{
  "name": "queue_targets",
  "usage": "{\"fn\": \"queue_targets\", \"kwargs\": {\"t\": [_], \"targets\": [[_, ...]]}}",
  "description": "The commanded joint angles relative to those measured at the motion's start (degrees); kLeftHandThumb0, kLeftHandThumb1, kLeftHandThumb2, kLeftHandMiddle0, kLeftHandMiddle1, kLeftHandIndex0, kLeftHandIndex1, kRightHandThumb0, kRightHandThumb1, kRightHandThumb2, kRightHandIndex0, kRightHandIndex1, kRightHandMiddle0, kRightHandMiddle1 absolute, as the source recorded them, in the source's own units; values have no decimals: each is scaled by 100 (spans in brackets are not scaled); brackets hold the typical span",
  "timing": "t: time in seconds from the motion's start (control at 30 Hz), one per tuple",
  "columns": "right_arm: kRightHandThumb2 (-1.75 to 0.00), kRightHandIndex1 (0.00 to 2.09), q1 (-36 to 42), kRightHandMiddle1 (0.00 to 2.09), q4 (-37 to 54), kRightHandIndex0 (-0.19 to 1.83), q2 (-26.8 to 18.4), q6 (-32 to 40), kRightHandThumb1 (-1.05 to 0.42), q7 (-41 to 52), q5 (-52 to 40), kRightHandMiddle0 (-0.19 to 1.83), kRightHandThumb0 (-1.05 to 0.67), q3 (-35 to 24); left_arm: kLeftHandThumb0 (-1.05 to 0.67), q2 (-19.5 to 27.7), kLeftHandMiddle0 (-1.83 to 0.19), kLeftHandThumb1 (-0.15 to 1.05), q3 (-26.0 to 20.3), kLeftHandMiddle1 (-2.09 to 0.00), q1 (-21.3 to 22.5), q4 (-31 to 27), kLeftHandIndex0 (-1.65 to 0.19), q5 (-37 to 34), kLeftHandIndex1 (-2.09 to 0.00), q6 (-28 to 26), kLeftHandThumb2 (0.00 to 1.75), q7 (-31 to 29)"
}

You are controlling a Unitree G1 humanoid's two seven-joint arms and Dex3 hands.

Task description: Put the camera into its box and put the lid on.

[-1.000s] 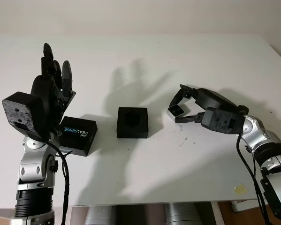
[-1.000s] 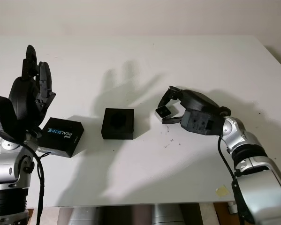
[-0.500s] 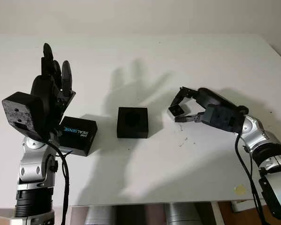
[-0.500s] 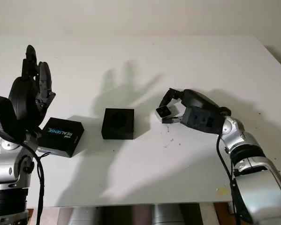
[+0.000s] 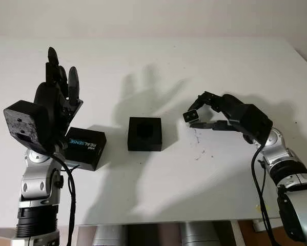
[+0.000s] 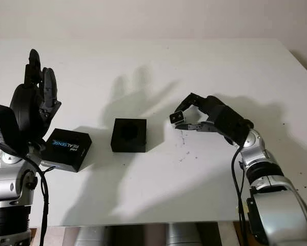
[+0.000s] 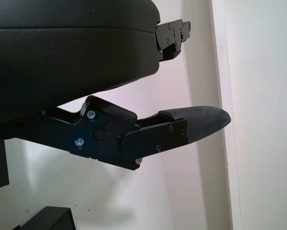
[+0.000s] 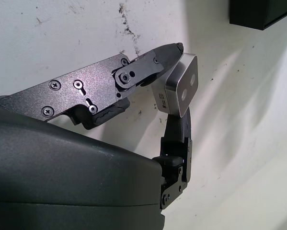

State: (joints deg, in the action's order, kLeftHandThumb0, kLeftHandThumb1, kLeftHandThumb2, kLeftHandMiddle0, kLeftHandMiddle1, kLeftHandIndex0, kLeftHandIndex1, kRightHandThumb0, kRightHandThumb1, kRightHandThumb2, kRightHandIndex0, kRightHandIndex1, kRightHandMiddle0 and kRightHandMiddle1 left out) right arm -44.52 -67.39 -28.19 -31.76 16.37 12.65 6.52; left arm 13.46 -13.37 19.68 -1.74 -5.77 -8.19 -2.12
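— Start with the big picture: why is everything spread along the white worktop (image 5: 158, 195) like that?

— It looks laid out for a sequence. The left hand (image 5: 56, 97) is raised at the near left, open and holding nothing, probably parked out of the way until the cover is needed. Just beside it lies the black lid (image 5: 85, 147), printed side up, within that hand's reach.

— And the box?

— The open black box (image 5: 144, 134) sits in the middle, its recess facing up, so something can be dropped straight in. It stands apart from the lid and from the right hand.

— Where's the camera?

— Pinched in the right hand (image 6: 186, 117), off the surface, right of the box. The small silver camera (image 8: 177, 92) is clamped between fingertips (image 8: 169, 50) at its edges, lens face exposed, which I judge leaves the body free to slide into the recess.
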Motion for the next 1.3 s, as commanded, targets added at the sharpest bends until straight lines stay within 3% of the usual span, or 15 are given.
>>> {"fn": "queue_targets", "kwargs": {"t": [0.0, 0.67, 1.03, 1.27], "targets": [[-6, 6, 79, 154, 100, 23, 46, -88, -95, -26, -60, 35, -52, -74, -70, 65, 19, 105, 0, 0, -7, -109, 19, -3, 0, -11, 64, -34], [-6, 5, 726, 152, 1129, 23, 655, -1080, -96, -771, -340, 33, -47, -330, -71, 139, 19, 105, -76, 0, -36, -234, 19, -55, 0, -233, 64, -80], [-6, 5, 930, 150, 1560, 23, 931, -1110, -96, -643, -537, 34, -48, -338, -71, 150, 19, 105, -61, 0, -36, -331, 19, -45, 0, -360, 64, -58], [-5, 5, 1115, 154, 1975, 21, 1260, -714, -96, -246, -792, 33, -49, -308, -71, 178, 19, 105, -57, 0, -56, -336, 19, -27, 0, -350, 65, -81]]}}
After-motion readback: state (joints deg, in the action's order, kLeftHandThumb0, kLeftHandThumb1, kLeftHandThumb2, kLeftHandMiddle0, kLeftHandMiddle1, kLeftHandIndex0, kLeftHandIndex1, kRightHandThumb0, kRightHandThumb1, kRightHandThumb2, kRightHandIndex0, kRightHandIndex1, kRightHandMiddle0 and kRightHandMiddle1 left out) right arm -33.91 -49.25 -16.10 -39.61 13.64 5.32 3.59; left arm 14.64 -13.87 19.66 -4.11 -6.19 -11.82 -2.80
